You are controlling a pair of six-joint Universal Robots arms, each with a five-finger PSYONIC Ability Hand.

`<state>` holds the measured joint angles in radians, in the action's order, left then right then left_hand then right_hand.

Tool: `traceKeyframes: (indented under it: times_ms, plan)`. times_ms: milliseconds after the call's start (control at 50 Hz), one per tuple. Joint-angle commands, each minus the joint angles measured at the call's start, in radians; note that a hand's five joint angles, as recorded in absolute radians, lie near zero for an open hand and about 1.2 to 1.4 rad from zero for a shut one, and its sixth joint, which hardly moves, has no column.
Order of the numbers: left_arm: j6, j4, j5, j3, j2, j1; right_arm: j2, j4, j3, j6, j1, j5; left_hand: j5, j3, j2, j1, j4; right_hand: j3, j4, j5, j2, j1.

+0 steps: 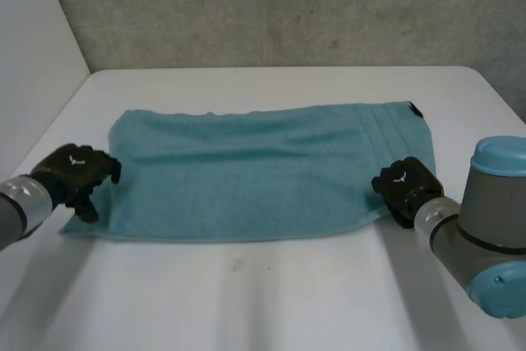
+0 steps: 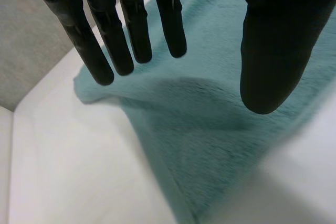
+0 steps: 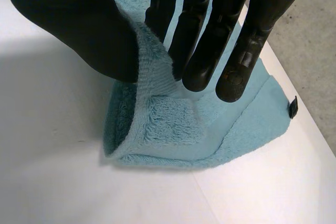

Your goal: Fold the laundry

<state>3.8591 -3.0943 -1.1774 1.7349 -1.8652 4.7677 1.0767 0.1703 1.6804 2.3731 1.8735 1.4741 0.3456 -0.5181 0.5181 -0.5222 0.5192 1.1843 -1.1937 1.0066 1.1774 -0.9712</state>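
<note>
Presently the teal terry towel point(image 1: 246, 170) lies flat on the white table point(image 1: 271, 285); right hand point(image 1: 403, 182) pinches its near right corner, presumably for lifting; left hand point(image 1: 78, 172) hovers open-fingered at its near left corner.

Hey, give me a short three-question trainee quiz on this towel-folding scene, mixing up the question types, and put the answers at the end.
1. True or false: the right hand pinches the near right corner of the teal terry towel between thumb and fingers.
2. The left hand has its fingers: A) curled round a bunched towel edge; B) straight, over the towel by its near left corner; C) curled into an empty fist.
3. Fill in: the small black tag sits at the towel's far ____ corner.
Key: 1 true; 2 B; 3 right.
</note>
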Motion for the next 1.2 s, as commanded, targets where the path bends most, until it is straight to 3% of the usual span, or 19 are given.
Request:
traceKeyframes:
  times_ms: [20,120,780,860,980,1200]
  plan:
    - [-0.007,-0.056,-0.007,0.112,0.026,0.001,-0.001,0.0,-0.001,0.0,-0.001,-0.001,0.213,-0.215,0.215,-0.211,0.214,0.212,-0.203,0.215,0.219,-0.425]
    - [-0.01,-0.151,-0.014,0.156,0.015,0.018,-0.001,0.0,0.001,0.0,-0.001,-0.003,0.219,-0.221,0.221,-0.217,0.22,0.212,-0.203,0.215,0.219,-0.425]
    - [0.0,-0.285,-0.019,0.173,-0.114,0.052,-0.004,0.0,0.005,0.0,0.003,-0.003,0.198,-0.2,0.2,-0.196,0.199,0.212,-0.203,0.215,0.219,-0.425]
    - [0.0,-0.288,-0.019,0.167,-0.115,0.052,-0.004,0.0,0.005,0.0,0.003,-0.003,0.263,-0.265,0.265,-0.261,0.264,0.212,-0.203,0.215,0.219,-0.425]
    - [0.0,-0.34,-0.024,0.163,-0.117,0.051,-0.014,0.002,0.001,0.0,0.001,-0.002,0.875,-0.877,0.877,-0.873,0.876,0.212,-0.203,0.215,0.219,-0.425]
    - [-0.033,-0.386,-0.028,0.167,-0.045,0.037,-0.012,0.0,-0.002,0.003,0.003,0.006,0.876,-0.878,0.878,-0.874,0.877,0.212,-0.203,0.215,0.219,-0.425]
